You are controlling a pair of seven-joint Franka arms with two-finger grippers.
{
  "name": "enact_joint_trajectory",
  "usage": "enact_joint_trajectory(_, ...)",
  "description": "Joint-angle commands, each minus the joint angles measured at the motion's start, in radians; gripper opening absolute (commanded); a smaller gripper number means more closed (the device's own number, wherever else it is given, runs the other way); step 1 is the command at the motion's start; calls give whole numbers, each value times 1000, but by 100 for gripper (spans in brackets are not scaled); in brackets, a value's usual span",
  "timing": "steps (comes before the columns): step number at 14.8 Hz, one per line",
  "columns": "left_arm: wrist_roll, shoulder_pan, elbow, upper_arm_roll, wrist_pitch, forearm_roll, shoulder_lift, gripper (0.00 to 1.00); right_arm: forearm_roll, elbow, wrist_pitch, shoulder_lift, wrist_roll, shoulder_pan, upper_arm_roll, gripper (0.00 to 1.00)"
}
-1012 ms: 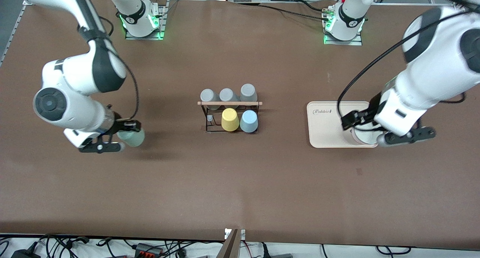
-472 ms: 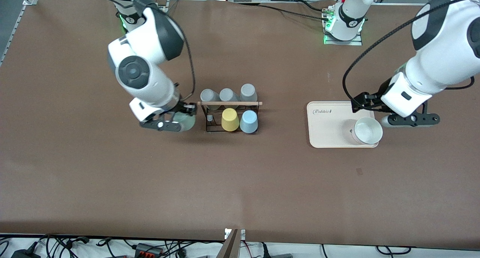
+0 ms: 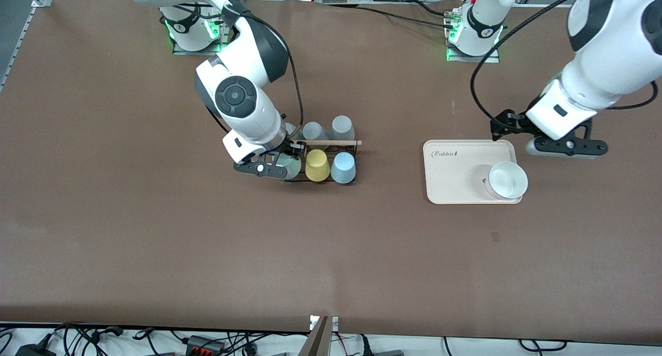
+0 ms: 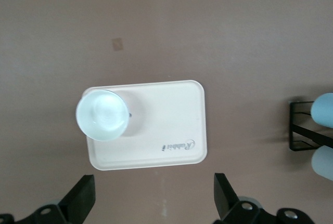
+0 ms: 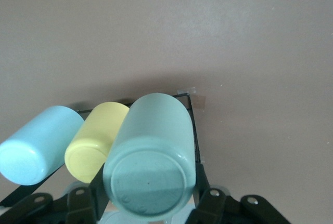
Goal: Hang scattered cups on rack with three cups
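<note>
My right gripper (image 3: 282,166) is shut on the pale sage-green cup (image 3: 291,165) and holds it over the rack's (image 3: 331,143) end toward the right arm, beside the yellow cup (image 3: 317,165). In the right wrist view the green cup (image 5: 151,156) sits bottom-up between my fingers, against the rack's wire (image 5: 194,130). The light blue cup (image 3: 343,167) hangs on the rack beside the yellow one; both show in the right wrist view, blue (image 5: 36,143) and yellow (image 5: 96,141). My left gripper (image 3: 563,146) is open and empty over the table beside the tray.
Grey cups (image 3: 314,131) hang on the rack's row farther from the camera. A cream tray (image 3: 455,169) toward the left arm's end holds a white cup (image 3: 508,180); both show in the left wrist view, tray (image 4: 166,125) and cup (image 4: 102,115).
My right arm has carried the green cup from the right arm's end of the table to the rack. My left gripper has drawn away from the white cup on the tray.
</note>
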Motion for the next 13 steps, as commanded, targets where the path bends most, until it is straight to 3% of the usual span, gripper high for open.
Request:
enact_joint_trajectory(1,30,-21,-4,42,-40,-12,-32,100,-22,35,-5,42,24,13,-1,36)
enact_joint_trajectory(6,13,-14,7,48,-91,-14,-40,100,-56,35,36,103,24,33,-2,37)
enact_joint_trajectory(9,-58,-17,8,36,-97,-12,-40,100,-80,35,36,115,23,37,-2,43)
enact_joint_trajectory(10,-67,-17,7,33,-99,-12,-41,100,-83,35,34,115,21,36,-2,53)
enact_joint_trajectory(11,-63,-15,8,33,-99,-12,-40,100,-82,35,33,114,18,31,-2,84)
enact_joint_trajectory(12,-63,-15,8,33,-99,-12,-40,100,-82,37,25,108,14,30,-4,100)
enact_joint_trajectory(13,-67,-18,8,31,-97,-11,-40,100,-82,48,19,103,8,26,-5,100)
